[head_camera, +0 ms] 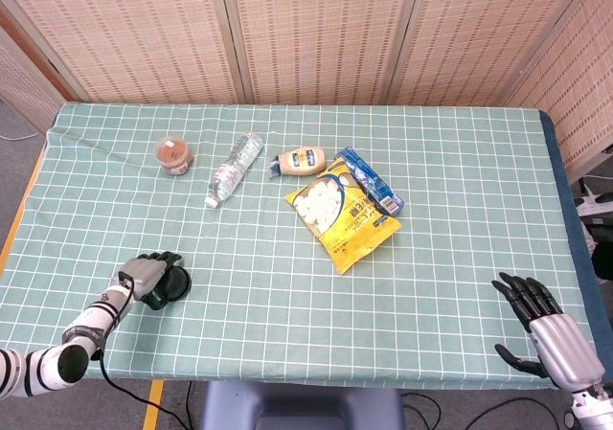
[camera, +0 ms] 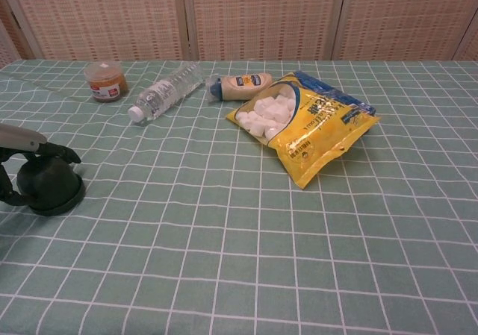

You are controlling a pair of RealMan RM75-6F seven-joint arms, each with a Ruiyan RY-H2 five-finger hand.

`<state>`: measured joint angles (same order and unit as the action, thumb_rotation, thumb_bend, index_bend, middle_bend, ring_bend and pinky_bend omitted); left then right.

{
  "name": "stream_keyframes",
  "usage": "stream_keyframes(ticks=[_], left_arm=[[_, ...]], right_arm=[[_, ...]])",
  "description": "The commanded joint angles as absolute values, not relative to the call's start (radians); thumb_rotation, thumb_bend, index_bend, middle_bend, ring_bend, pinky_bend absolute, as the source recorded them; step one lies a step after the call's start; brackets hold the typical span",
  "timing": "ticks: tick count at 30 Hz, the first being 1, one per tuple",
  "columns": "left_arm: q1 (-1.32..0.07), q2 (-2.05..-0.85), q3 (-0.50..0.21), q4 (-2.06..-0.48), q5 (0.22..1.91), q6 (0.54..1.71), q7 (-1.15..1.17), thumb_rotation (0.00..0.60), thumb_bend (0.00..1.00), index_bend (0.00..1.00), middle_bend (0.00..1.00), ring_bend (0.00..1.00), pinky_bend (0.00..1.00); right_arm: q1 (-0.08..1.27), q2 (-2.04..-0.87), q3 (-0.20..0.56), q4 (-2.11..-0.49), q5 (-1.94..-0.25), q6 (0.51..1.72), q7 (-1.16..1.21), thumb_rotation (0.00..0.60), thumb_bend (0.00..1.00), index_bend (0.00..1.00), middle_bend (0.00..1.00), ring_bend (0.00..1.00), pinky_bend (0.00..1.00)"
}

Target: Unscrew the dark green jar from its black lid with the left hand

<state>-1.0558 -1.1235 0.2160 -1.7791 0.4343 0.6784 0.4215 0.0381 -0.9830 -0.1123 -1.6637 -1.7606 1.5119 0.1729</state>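
Note:
The dark green jar [camera: 46, 183] stands upside down on its black lid [camera: 54, 203] near the table's front left corner, also seen in the head view as the jar [head_camera: 174, 283]. My left hand [head_camera: 148, 279] wraps it from the left. One finger [camera: 46, 153] arches over its top and another touches its lower left side. Most of the jar's body shows between them. My right hand [head_camera: 548, 327] hovers open above the front right edge, far from the jar, and does not show in the chest view.
At the back stand a small brown-filled cup [head_camera: 173, 154], a lying water bottle [head_camera: 233, 169], a lying sauce bottle [head_camera: 303, 161] and a yellow snack bag [head_camera: 347, 210]. The front table edge [head_camera: 287, 382] runs close to both hands.

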Motion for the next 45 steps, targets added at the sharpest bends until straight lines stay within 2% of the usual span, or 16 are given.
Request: stream_keyframes(ticks=[1,10,26,33,38,45], left_arm=[[-1.053,-1.126,0.216,-1.779,0.44,0.687,0.419,0.6,0.38,0.0,0.0,0.0,0.08],[-1.039,-1.117,0.217,-1.817,0.486,0.757,0.441,0.6,0.39,0.0,0.0,0.0,0.07],[-1.046,-1.095,0.234,-1.872,0.48,0.79,0.493,0.6,0.38,0.0,0.0,0.0,0.07],[-1.025,-1.105,0.237,-1.889,0.524,0.857,0.533,0.6,0.38,0.0,0.0,0.0,0.08],[-1.019,-1.126,0.251,-1.885,0.527,0.906,0.597,0.6,0.37,0.13,0.06,0.0,0.09],[-0.99,-1.156,0.239,-1.874,0.566,0.967,0.631,0.6,0.37,0.21,0.15,0.04,0.14]], right_arm=[[0.036,-0.982,-0.112,-1.664,-1.763,1.519,0.175,0.6,0.18,0.0,0.0,0.0,0.0],[0.035,-0.982,-0.114,-1.661,-1.77,1.523,0.179,0.6,0.18,0.0,0.0,0.0,0.0],[0.033,-0.981,-0.115,-1.659,-1.775,1.531,0.183,0.6,0.18,0.0,0.0,0.0,0.0],[0.032,-0.978,-0.116,-1.662,-1.772,1.531,0.184,0.6,0.18,0.0,0.0,0.0,0.0],[0.034,-0.974,-0.12,-1.662,-1.777,1.525,0.185,0.6,0.18,0.0,0.0,0.0,0.0],[0.034,-0.974,-0.12,-1.665,-1.774,1.522,0.182,0.6,0.18,0.0,0.0,0.0,0.0]])
